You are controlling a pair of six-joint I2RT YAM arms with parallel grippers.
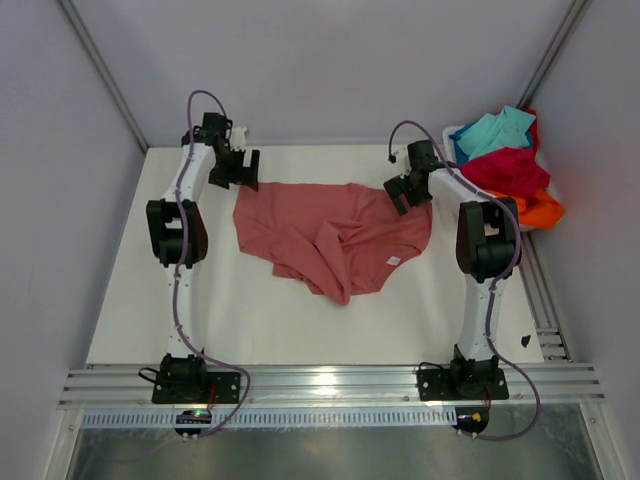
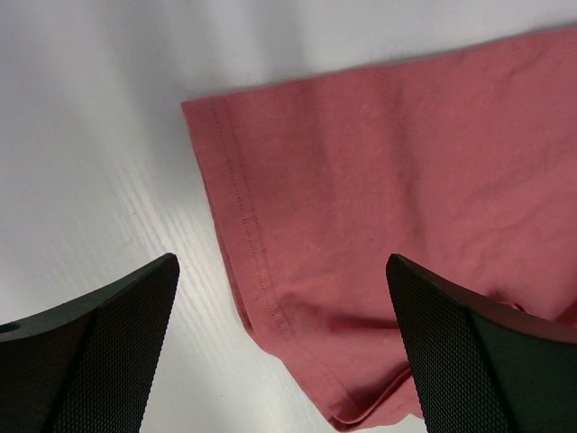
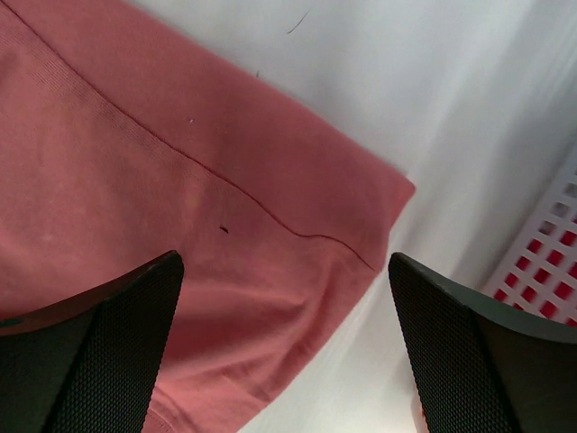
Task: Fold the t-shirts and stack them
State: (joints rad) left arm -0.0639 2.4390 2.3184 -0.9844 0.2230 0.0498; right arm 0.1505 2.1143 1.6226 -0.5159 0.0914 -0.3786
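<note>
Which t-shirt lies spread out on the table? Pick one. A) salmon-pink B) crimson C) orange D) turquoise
A: the salmon-pink t-shirt lies on the table, while the turquoise t-shirt, crimson t-shirt and orange t-shirt sit piled in the white tub at the far right.

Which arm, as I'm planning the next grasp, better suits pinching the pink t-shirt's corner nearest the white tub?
Right, probably: right gripper hangs open over that pink t-shirt corner, beside the white tub; left gripper is across the shirt.
</note>
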